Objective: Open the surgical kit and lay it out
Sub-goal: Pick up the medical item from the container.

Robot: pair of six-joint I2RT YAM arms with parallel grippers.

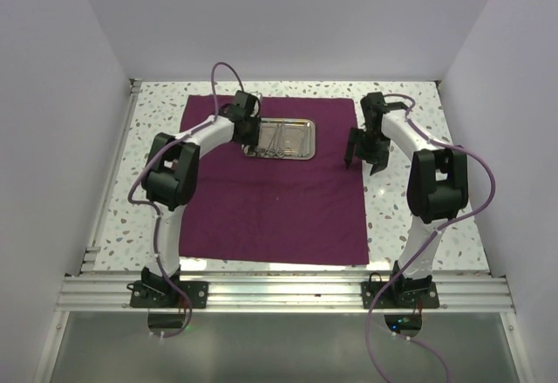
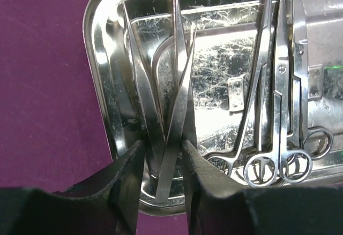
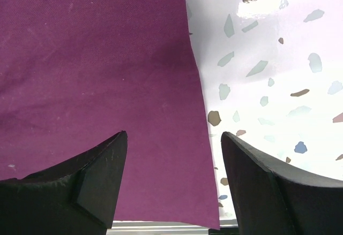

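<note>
- White walls [image 1: 288,17] close in the speckled table [image 1: 157,108] on three sides.
- The purple cloth [image 1: 270,208] lies spread flat on the table.
- The steel tray [image 1: 309,139] stands on the far part of the cloth.
- My right gripper [image 3: 173,134] hangs spread and empty over the right edge of the cloth.
- My left gripper [image 2: 163,145] has its fingers on both sides of the tweezers [image 2: 171,101] in the left part of the tray. Whether they press, I cannot tell.
- Ring-handled instruments [image 2: 278,112] lie in the tray to the right of the tweezers.
</note>
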